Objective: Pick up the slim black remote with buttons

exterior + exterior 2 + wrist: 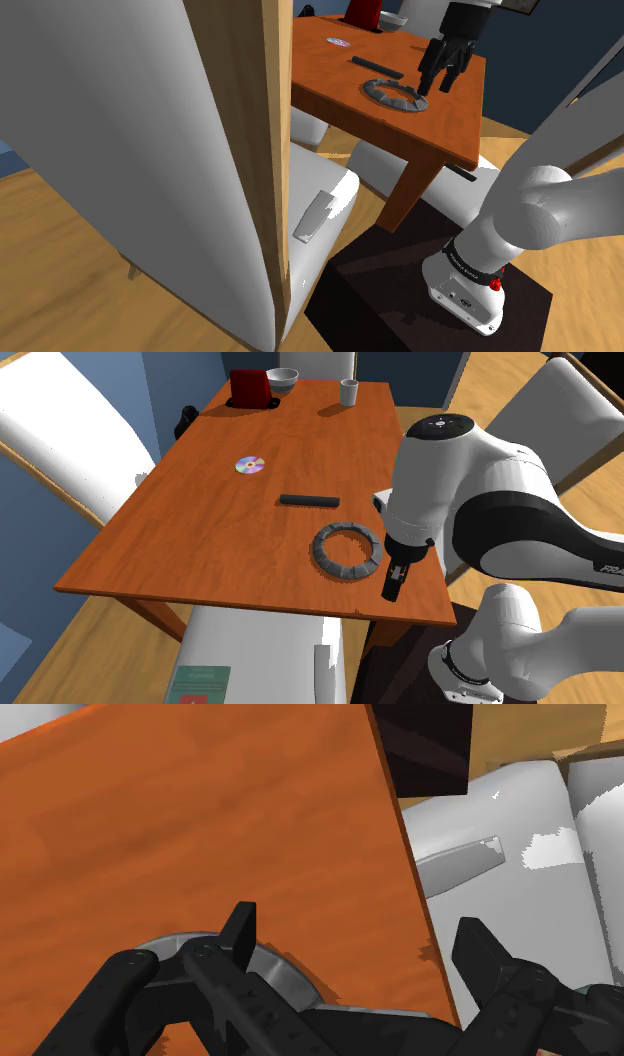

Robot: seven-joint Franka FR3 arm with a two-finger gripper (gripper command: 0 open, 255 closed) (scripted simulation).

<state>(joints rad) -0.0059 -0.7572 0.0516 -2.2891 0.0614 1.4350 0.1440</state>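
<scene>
Jaws first. In the wrist view the gripper [358, 944] has its two black fingers [238, 932] standing wide apart, with nothing clasped between them. In that gap we see the wooden tabletop, its edge and, below it, a white chair seat [520, 814]. One finger stands in front of the rim of a grey toothed ring [275, 974]; the other hangs out past the table edge, over the chair. Whether either fingertip touches the ring or the tabletop we cannot tell.

In the second exterior view the gripper [392, 584] points down at about 4 o'clock from the ring [347, 550], just beside its outer rim and near the table's [200, 522] near edge. The shoulder view agrees: gripper [438, 85] just beside the ring [394, 95].

The slim black remote [309, 501] lies flat on the tabletop, at roughly 11 o'clock from the ring and apart from it — well apart from the gripper too. Its long axis runs close to 9-to-3 in the second exterior view. In the shoulder view the remote [376, 66] runs about 10-to-4. Which end is the front we cannot make out.

Also on the table — a shiny disc [249, 465] at 10 o'clock from the remote; far end holds a cup [349, 392], a bowl [281, 379] and a red box [251, 390].
</scene>
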